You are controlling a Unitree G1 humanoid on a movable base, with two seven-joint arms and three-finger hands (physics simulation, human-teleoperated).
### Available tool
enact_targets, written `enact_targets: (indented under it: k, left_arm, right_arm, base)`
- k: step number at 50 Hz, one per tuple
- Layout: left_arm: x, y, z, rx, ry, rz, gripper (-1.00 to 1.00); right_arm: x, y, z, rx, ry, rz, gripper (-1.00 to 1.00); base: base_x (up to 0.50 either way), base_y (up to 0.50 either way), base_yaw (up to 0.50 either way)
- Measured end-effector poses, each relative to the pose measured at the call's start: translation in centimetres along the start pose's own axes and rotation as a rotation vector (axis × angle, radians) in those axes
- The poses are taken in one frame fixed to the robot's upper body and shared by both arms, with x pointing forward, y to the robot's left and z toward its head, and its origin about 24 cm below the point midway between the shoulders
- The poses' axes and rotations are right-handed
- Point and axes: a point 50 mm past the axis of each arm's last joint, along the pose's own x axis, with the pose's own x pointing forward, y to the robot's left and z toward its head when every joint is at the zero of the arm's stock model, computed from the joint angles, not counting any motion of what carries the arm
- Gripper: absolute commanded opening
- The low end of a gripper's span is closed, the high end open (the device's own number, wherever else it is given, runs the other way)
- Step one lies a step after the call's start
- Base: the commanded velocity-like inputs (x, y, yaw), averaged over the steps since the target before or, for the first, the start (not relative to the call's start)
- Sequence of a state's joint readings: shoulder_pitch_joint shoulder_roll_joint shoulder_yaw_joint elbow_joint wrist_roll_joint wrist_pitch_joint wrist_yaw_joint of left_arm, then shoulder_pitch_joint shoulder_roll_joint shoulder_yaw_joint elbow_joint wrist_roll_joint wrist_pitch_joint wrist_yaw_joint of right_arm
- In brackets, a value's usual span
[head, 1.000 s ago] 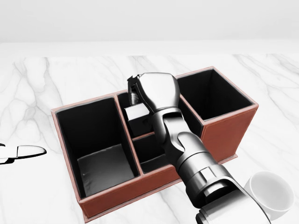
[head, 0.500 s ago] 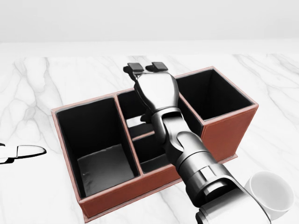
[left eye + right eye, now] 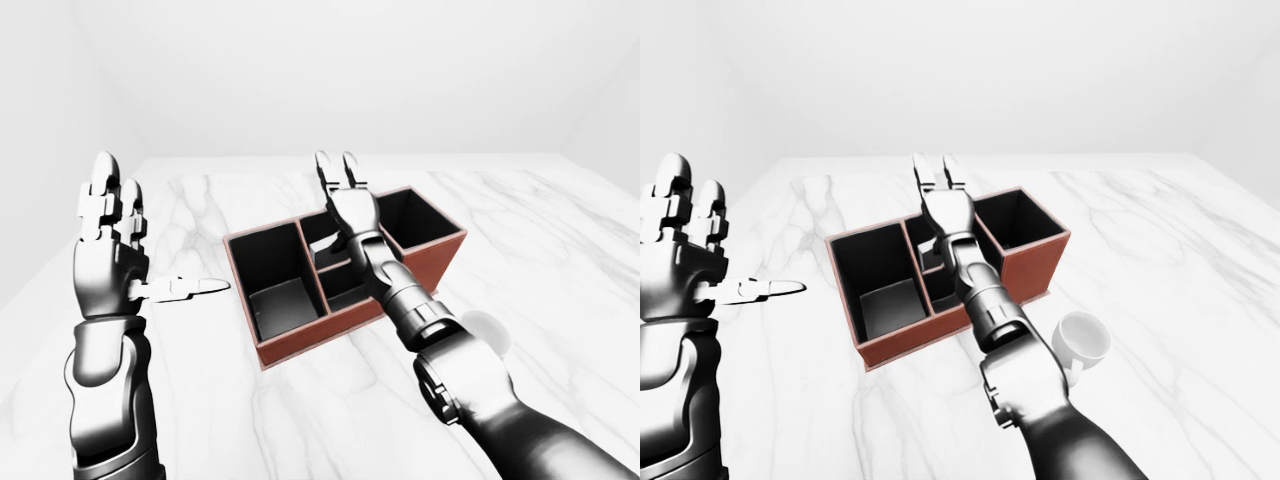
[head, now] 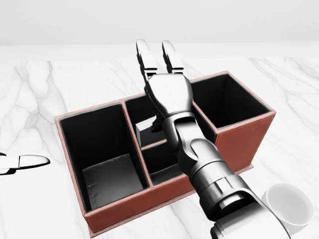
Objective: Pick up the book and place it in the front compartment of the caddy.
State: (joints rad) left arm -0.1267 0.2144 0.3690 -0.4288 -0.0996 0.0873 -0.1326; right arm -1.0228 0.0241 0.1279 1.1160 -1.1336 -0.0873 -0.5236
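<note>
Now, near to far: white cup (image 4: 289,205) at 5 o'clock on the table (image 4: 45,199). Right robot hand (image 4: 168,97) hovers over the caddy (image 4: 164,194), fingers spread, holding nothing. Book (image 4: 144,133) sits upright in a middle compartment just below it. Left robot hand (image 3: 108,235) raised, open, well apart at 9 o'clock.

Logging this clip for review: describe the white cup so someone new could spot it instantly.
Start at the red-brown caddy on the marble table. Beside its right end, toward the view's bottom, stands the cup, partly behind the right arm. It is the only round, white, open-topped thing.
</note>
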Motion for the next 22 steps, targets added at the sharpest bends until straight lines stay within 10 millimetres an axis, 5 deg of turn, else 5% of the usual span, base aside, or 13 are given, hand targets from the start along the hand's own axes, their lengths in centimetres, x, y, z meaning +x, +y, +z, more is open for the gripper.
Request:
enact_targets:
  k: [22]
  left_arm:
    - [0.0, 0.0, -0.1, 0.001, 0.006, 0.001, 1.0]
  right_arm:
    - [0.5, -3.9, 0.7, 0.149, -0.02, -0.153, 1.0]
  base:
    - [0.0, 0.0, 0.0]
